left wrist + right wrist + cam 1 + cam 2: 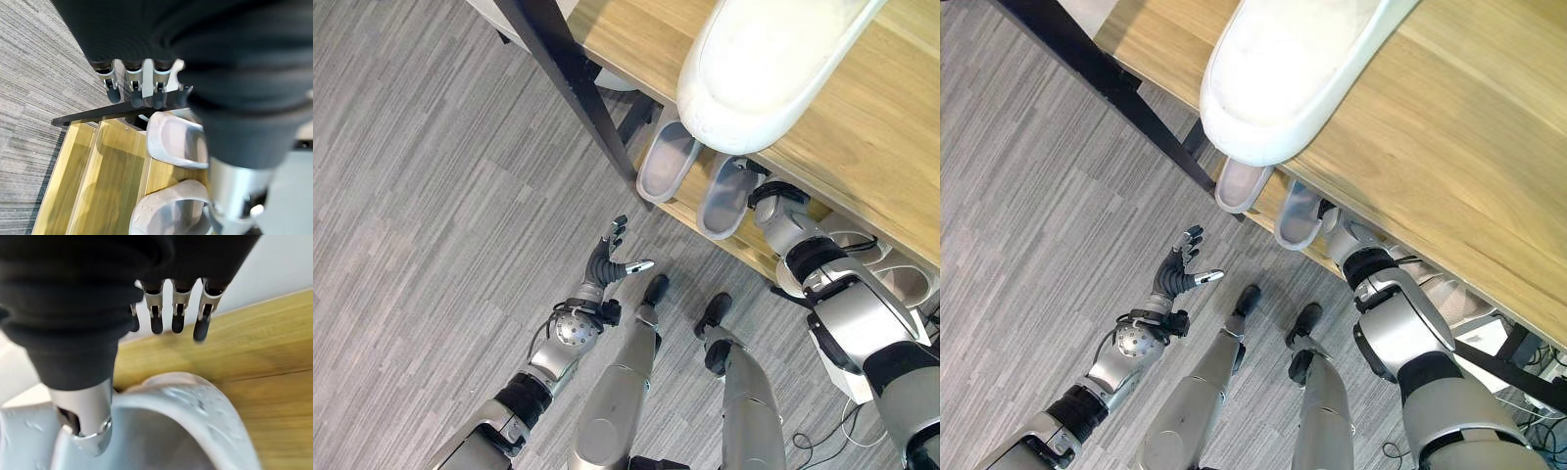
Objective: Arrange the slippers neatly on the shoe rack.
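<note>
Left eye view looks down on a wooden shoe rack [862, 127] with pale, straight-grained boards and a black metal frame [570, 73], standing on grey carpet [421, 196] with a streaked, woven look. A white slipper [759, 59], smooth and rounded at the toe, lies on the top board and juts past its front edge. On the lower shelf, two light grey slippers sit side by side, their open hollows facing up: the left grey slipper [666, 162] and, just beside it, the right grey slipper [728, 196], both of soft moulded material with thick rounded rims. The right hand [176, 313] is at the right grey slipper; in the right wrist view its dark-tipped fingers hang straight above the wooden board, relaxed, with its thumb down inside the slipper's pebbled hollow. The left hand [612, 259] hangs over the carpet in front of the rack, fingers spread and released, holding nothing.
</note>
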`<state>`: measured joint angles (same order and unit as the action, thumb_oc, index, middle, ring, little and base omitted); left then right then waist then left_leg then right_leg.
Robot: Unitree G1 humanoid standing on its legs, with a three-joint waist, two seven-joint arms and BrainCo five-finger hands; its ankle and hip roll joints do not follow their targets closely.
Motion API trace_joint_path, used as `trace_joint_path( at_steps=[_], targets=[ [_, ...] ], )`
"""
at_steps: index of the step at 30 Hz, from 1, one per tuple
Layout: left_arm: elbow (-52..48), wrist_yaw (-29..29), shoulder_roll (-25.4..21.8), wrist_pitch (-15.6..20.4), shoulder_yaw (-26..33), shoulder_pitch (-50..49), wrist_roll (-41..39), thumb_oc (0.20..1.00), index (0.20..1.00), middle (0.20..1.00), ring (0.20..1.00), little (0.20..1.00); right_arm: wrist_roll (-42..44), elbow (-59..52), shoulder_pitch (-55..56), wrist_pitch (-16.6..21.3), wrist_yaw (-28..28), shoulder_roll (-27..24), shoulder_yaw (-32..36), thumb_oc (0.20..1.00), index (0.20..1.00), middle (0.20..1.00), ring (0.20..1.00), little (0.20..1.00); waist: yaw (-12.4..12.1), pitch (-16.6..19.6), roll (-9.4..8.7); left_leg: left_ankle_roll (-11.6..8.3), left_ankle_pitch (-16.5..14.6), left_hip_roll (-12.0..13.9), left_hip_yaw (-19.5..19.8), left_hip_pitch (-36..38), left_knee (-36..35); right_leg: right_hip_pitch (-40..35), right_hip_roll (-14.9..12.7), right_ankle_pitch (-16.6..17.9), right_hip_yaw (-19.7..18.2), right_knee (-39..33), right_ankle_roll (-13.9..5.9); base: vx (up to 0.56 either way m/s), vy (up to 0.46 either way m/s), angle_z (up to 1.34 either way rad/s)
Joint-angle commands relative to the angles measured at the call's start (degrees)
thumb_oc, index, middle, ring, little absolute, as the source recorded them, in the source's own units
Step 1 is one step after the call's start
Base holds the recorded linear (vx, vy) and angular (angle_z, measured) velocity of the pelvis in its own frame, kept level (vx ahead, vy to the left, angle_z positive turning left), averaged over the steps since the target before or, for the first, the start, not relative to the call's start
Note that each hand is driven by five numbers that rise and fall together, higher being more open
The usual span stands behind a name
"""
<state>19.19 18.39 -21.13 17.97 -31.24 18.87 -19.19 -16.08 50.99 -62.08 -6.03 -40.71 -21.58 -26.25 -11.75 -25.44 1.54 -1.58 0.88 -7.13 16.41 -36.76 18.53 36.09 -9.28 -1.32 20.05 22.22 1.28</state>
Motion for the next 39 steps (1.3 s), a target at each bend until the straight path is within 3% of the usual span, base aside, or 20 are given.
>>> trace_joint_path(
  at_steps=[1,6,9,14,20,27,34,39],
  targets=[
    [-0.68,0.77,0.35,0.76,1.27,-1.18,0.68,1.000,1.000,1.000,1.000,1.000,3.02,-12.51,3.49,5.26,-4.74,0.58,1.78,1.000,1.000,1.000,1.000,1.000,0.50,1.55,-0.93,3.25,-8.82,0.27,-3.30,6.00,-2.72,-10.48,0.38,-12.71,-2.77,-1.26,-3.85,-0.01,0.004,-0.26],
    [-0.51,0.73,0.88,-0.25,2.69,-3.45,0.93,1.000,1.000,1.000,1.000,1.000,4.94,-26.55,12.35,8.27,-6.05,3.57,7.91,1.000,1.000,1.000,1.000,1.000,2.13,1.54,-1.12,3.65,-9.26,0.43,-4.04,7.30,-2.68,-11.27,0.48,-12.76,-3.80,-1.06,-3.61,-0.02,-0.007,-0.18],
    [-0.57,0.50,1.18,-1.49,3.44,-5.14,0.85,1.000,1.000,1.000,1.000,1.000,18.65,-31.55,21.75,15.10,-3.11,10.20,10.94,1.000,1.000,1.000,1.000,1.000,3.48,1.08,-1.20,3.77,-9.61,0.76,-4.94,8.15,-2.54,-11.74,0.72,-12.81,-4.59,-1.03,-3.45,-0.03,-0.017,-0.18],
    [0.19,0.44,0.79,-2.50,3.74,-5.34,-0.27,1.000,1.000,1.000,1.000,1.000,33.71,-26.81,23.52,18.82,0.91,13.70,11.02,1.000,1.000,1.000,1.000,1.000,3.71,1.02,-0.80,3.61,-9.32,0.77,-5.19,7.34,-2.18,-10.89,0.71,-12.52,-4.76,-0.85,-3.39,-0.02,-0.013,-0.17],
    [1.13,-0.17,0.85,-2.66,3.83,-5.47,-0.96,1.000,1.000,1.000,1.000,1.000,42.34,-21.06,22.37,20.57,5.62,15.02,10.00,1.000,1.000,1.000,1.000,1.000,3.05,0.76,-0.20,3.44,-9.04,0.63,-4.73,7.41,-2.62,-10.92,0.49,-12.52,-4.28,-0.70,-3.35,0.01,-0.007,0.02],
    [2.18,-1.74,-0.51,-1.58,2.77,-4.89,-1.74,1.000,1.000,1.000,1.000,1.000,44.58,-9.74,13.67,17.99,10.72,12.37,8.20,1.000,1.000,1.000,1.000,1.000,-0.11,0.76,0.12,3.29,-8.50,0.18,-3.35,7.59,-3.98,-11.61,0.00,-12.41,-2.59,-1.32,-3.84,0.06,-0.011,0.12],
    [2.77,-2.06,-1.19,-1.64,1.61,-4.04,-1.98,1.000,1.000,1.000,1.000,1.000,48.31,-6.39,10.37,17.52,13.04,13.02,7.53,1.000,1.000,1.000,1.000,1.000,-1.81,0.44,0.37,3.22,-8.11,-0.19,-2.08,7.22,-4.31,-11.67,-0.41,-12.81,-1.12,-0.99,-3.90,0.04,-0.018,0.11],
    [4.05,-2.21,-1.17,-2.86,0.57,-2.06,-1.52,1.000,1.000,1.000,1.000,1.000,67.48,-6.59,10.26,20.36,18.20,18.34,8.32,1.000,1.000,1.000,1.000,1.000,-2.64,0.36,0.44,2.98,-7.37,0.03,-1.64,8.49,-6.00,-12.52,-0.41,-12.87,-0.55,-1.52,-3.74,0.02,-0.041,0.09]
  ],
)
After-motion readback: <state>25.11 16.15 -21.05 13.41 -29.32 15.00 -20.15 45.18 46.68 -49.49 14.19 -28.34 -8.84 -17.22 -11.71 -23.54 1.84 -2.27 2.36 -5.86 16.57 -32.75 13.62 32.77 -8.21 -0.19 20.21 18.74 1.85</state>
